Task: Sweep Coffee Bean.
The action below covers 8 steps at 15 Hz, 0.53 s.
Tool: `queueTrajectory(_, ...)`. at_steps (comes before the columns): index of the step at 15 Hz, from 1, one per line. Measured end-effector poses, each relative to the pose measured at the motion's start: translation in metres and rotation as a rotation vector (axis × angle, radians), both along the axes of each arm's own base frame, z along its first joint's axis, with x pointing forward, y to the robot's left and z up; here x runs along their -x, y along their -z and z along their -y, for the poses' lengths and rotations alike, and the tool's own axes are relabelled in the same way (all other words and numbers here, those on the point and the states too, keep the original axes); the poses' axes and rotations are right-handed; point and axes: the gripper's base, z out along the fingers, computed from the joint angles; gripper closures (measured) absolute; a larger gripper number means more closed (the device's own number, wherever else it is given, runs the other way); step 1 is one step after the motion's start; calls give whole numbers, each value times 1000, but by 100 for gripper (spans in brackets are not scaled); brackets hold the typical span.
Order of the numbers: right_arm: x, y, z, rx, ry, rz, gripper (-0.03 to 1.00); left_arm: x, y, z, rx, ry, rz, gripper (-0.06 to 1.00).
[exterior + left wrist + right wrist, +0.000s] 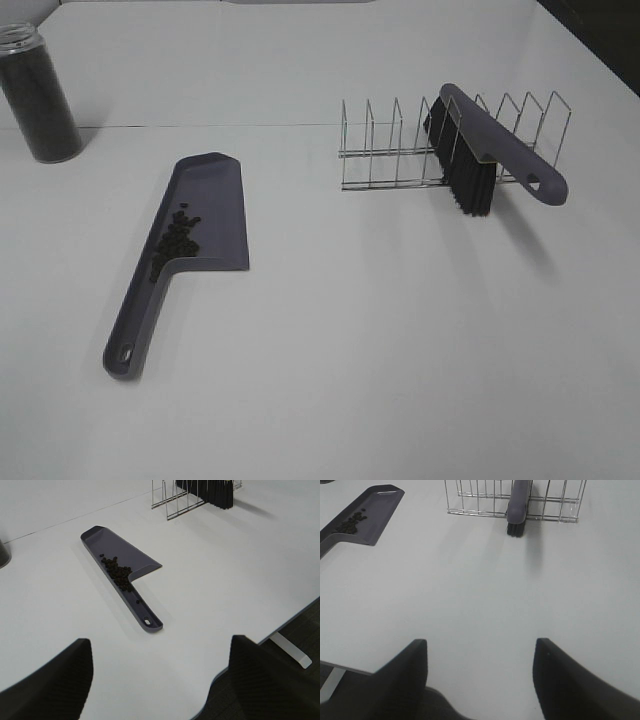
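The coffee beans (117,572) lie in the dustpan (125,555) far ahead of the left gripper (160,680), whose fingers are spread and empty.

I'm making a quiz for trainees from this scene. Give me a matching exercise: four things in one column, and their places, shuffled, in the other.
Things:
1. coffee beans
2. brush
3. jar
4. dustpan

Places:
A. resting in the wire rack
B. standing upright at the table's far left
C. lying flat on the table, handle toward the camera
D. heaped inside the dustpan near its handle

Pairs: 1-D, 2-A, 3-B, 4-C
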Motion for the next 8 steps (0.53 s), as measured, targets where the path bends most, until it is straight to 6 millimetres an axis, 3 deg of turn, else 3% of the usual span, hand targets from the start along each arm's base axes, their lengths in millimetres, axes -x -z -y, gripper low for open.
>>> queueTrajectory(3,0,0,0,0,0,0,38,0,0,0,0,-47,0,27)
queueTrajectory(8,0,0,0,0,0,0,38,0,0,5,0,-489,0,27)
